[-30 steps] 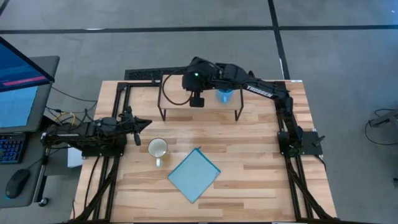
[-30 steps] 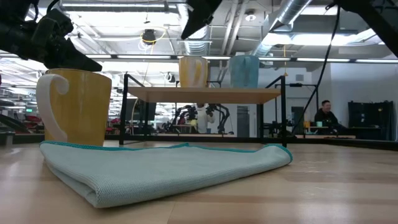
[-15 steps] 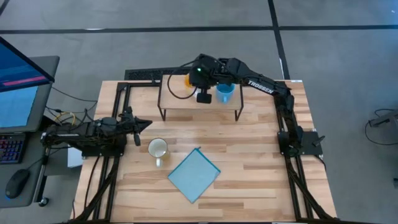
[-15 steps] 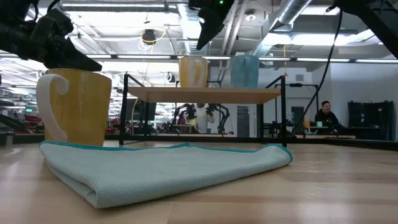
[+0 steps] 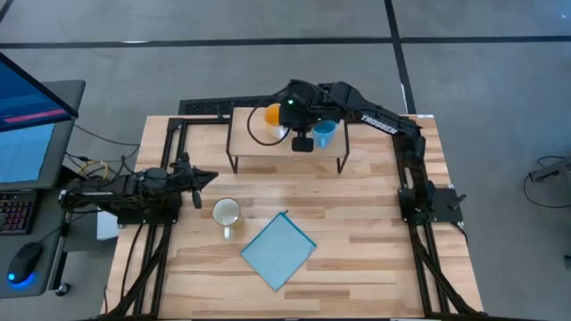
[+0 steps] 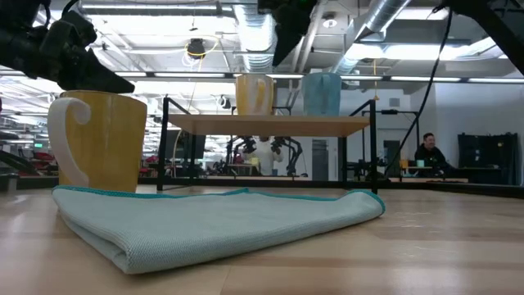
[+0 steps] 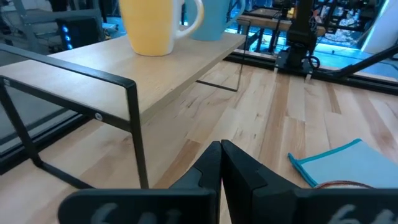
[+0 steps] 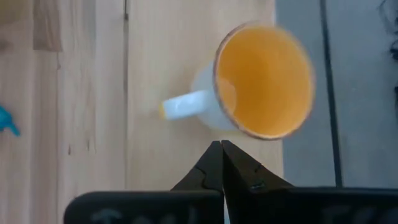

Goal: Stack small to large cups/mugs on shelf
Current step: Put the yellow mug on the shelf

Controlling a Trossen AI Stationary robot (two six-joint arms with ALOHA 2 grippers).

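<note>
Hovering above the shelf [image 5: 285, 143], right gripper [image 8: 221, 163] w/ fingers together, empty. Orange mug [image 5: 273, 117] and blue mug [image 5: 324, 133] stand on shelf top; cream mug [image 5: 227, 213] on bench near left edge, by left gripper [image 5: 207, 176], also closed.

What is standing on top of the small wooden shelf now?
On the shelf stand an orange mug and a light blue mug. The right arm partly covers both, hiding the shelf between them.

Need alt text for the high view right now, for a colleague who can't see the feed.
Seen from above, the right tool, shut and empty, hangs over the shelf between the orange mug and the light blue mug. The cream mug and a blue cloth sit on the table beside the left tool.
</note>
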